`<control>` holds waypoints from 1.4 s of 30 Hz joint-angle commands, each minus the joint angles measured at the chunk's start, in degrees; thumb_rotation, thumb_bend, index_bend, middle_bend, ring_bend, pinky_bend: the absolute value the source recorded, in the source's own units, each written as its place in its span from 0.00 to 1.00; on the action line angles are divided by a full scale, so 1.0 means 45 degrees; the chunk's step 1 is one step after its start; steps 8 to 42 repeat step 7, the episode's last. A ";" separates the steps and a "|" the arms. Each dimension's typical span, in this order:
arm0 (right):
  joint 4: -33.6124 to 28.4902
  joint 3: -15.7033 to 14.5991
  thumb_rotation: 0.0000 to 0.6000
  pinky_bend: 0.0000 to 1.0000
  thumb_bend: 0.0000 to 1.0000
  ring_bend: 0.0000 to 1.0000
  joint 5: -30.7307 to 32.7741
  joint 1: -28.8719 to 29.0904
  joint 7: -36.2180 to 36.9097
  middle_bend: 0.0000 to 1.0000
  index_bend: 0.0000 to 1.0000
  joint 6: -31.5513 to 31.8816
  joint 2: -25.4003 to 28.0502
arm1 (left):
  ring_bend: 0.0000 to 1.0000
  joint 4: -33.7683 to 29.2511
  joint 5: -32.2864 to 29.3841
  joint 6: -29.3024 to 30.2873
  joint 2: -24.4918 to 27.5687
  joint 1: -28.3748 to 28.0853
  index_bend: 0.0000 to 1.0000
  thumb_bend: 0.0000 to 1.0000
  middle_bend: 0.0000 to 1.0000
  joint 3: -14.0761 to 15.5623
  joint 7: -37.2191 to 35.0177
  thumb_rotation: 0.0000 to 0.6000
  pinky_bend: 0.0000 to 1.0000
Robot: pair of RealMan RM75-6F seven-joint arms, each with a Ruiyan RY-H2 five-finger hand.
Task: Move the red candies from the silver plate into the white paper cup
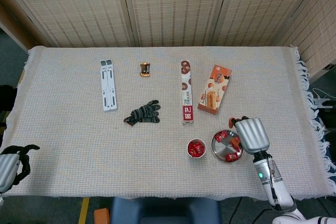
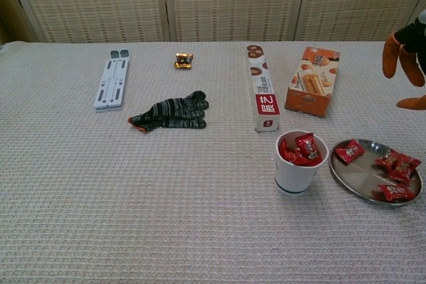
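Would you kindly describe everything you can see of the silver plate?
The silver plate is a round, shallow, shiny dish that looks like metal, lying flat on the woven tablecloth just right of the white paper cup, close beside it. Several red candies lie in it: one near its left rim, the others clustered toward the right. No hand touches it; the right hand is raised by its right edge.

Head view looks steeply down over the whole table (image 1: 63,129); chest view low, closer, sharing its middle.
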 commanded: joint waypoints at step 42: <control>0.1527 -0.0394 1.00 0.67 0.06 0.24 -0.0688 -0.0799 0.0469 0.39 0.41 0.0252 -0.0632 | 0.31 -0.0021 -0.0088 -0.0048 -0.0050 -0.0010 0.31 0.64 0.41 -0.0009 0.0207 1.00 0.25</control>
